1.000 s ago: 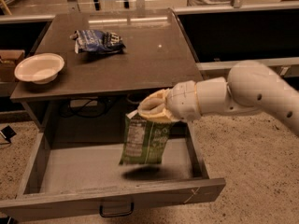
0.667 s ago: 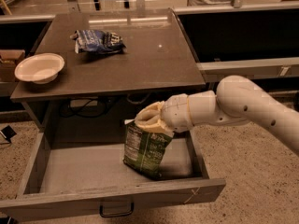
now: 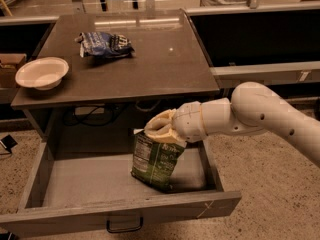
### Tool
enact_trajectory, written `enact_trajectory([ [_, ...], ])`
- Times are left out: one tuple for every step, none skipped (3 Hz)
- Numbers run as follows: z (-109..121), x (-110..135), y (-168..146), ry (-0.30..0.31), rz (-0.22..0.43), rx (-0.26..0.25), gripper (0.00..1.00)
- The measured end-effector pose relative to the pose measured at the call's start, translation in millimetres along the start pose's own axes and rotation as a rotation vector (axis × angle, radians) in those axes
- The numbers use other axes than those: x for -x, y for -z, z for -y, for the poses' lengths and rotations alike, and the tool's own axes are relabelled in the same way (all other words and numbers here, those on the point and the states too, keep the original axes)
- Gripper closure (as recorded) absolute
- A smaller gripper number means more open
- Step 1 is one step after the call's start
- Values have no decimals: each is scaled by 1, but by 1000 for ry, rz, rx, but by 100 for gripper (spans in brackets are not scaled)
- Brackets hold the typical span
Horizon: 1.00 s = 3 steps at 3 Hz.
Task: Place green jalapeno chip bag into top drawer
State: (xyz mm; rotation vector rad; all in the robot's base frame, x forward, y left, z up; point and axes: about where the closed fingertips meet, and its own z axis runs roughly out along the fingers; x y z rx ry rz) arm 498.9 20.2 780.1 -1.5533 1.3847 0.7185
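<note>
Since a second ago, your gripper [image 3: 161, 129] has come down and carried the green jalapeno chip bag [image 3: 157, 162] lower into the top drawer [image 3: 36, 180]; the bag then hung clear above the drawer floor, and now its lower edge looks to be on that floor or just off it, though you cannot be sure of contact from this angle.

At the far left edge you have a cardboard box [image 3: 10, 66] beside the table [image 3: 160, 71]. On the table's left near corner sits a white bowl [image 3: 42, 72], upright. Farther back and to its right lies the dark blue chip bag [image 3: 105, 44], well apart from the bowl. Some cables [image 3: 95, 112] show in the shadow under the tabletop.

Below, the top drawer is pulled fully out toward you, its black handle [image 3: 124, 227] on the front panel. The green bag stands in the right half of the drawer, roughly upright with a slight tilt, its darker back and white nutrition panel turned toward the camera.

Your gripper is right above it, fingers opening at the bag's crumpled top edge. The arm [image 3: 260, 115] reaches in from the right, over the drawer's right wall.
</note>
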Motion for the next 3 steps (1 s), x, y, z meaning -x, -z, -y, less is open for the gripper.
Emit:
enact_trajectory([
  [0, 0, 0, 0, 0, 0, 13],
  [0, 0, 0, 0, 0, 0, 0],
  [0, 0, 0, 0, 0, 0, 0],
])
